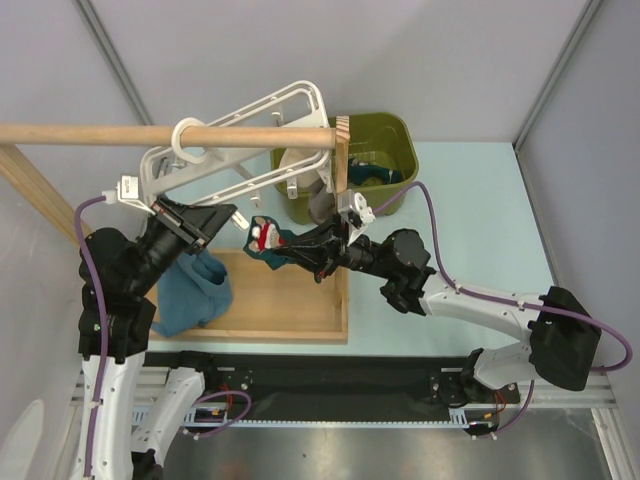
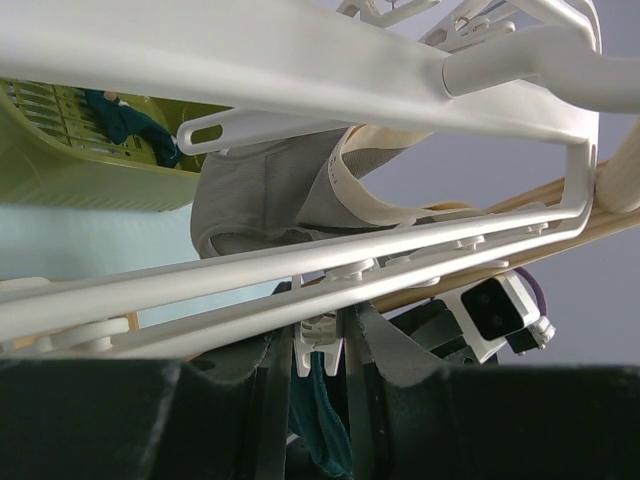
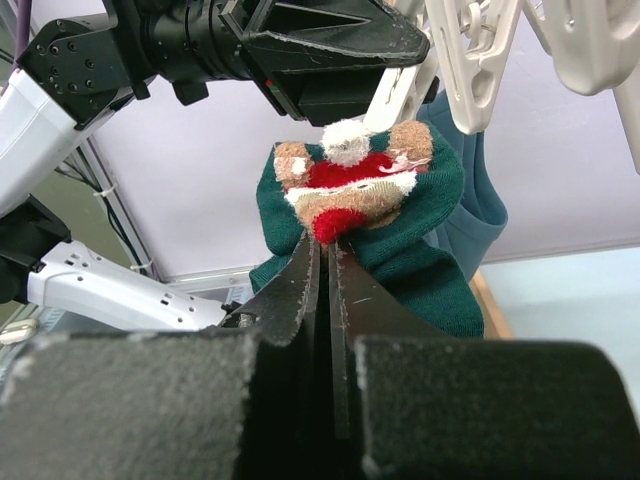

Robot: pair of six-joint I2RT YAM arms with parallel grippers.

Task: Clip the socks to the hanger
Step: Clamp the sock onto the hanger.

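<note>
Pinching a patched sock [image 3: 400, 262] is the right claw [image 3: 325, 242]; its wrist view shows the left claw [image 2: 313, 342] squeezing a peg [image 2: 322, 328].

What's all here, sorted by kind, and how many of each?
Socks: 3 (patched sock, teal sock, basket sock)
Hanger: 1
Basket: 1
Grey garment: 1
Wooden rack: 1
Arms: 2 (left arm, right arm)
Total: 9

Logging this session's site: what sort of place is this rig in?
Likely a lab test cell, not a home: plain grey panel walls, a pale blue table, and a wooden rod carrying the hanger.
</note>
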